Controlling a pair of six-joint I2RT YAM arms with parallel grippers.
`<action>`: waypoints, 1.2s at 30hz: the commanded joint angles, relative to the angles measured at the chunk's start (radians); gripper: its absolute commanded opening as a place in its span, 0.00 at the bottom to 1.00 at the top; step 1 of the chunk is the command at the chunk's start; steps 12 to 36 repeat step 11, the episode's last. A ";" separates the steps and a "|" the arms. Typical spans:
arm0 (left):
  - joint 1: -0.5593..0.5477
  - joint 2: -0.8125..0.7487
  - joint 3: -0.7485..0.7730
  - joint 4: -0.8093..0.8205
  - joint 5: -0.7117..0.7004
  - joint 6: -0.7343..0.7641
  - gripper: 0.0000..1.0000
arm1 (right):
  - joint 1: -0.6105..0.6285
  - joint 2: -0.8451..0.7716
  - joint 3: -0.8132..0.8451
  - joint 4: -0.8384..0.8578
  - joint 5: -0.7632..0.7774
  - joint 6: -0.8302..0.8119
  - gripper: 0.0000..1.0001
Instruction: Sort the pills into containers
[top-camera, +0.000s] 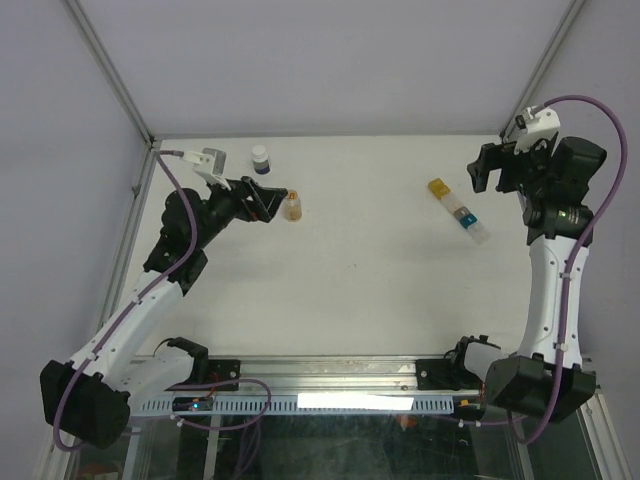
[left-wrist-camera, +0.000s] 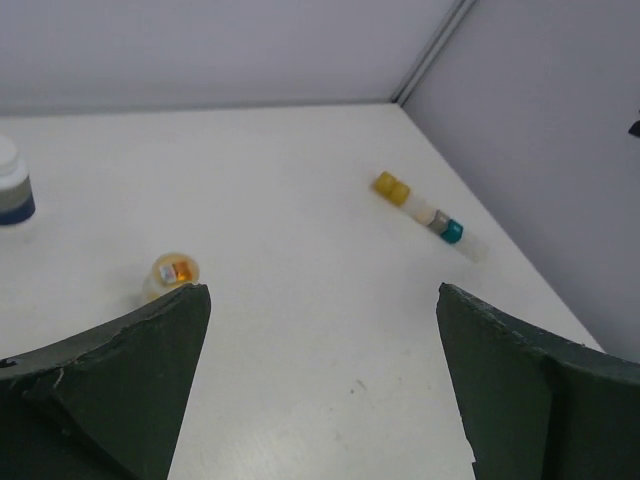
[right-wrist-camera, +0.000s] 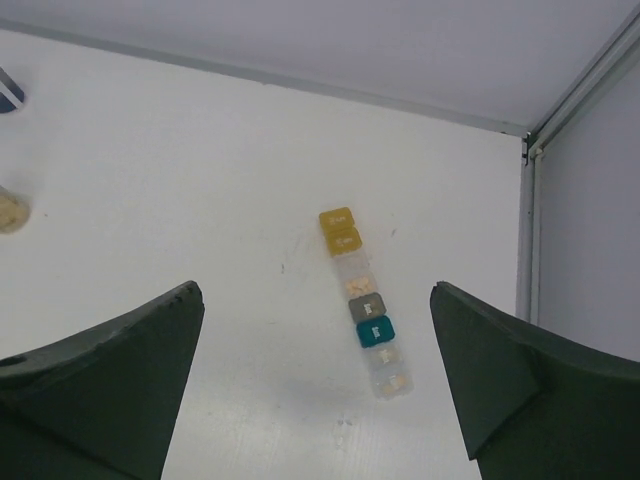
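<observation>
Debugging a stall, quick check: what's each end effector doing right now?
Left end effector: open, holding nothing.
Right end effector: open, holding nothing.

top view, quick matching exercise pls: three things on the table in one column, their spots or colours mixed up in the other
Things:
1 container strip
2 amber bottle
3 white bottle

Descriptions:
a closest to the far edge of the table, dark blue band
b right half, lying diagonally
c left half, just nearer than the other bottle

Pairs: 1-b, 2-c, 3-a
</observation>
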 joint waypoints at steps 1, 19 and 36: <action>0.004 -0.046 0.098 -0.030 0.102 -0.023 0.99 | -0.005 -0.080 0.075 -0.017 -0.014 0.235 1.00; 0.004 -0.097 0.105 -0.043 0.156 -0.061 0.99 | -0.005 -0.155 0.114 -0.060 0.001 0.320 0.99; 0.004 -0.097 0.105 -0.043 0.156 -0.061 0.99 | -0.005 -0.155 0.114 -0.060 0.001 0.320 0.99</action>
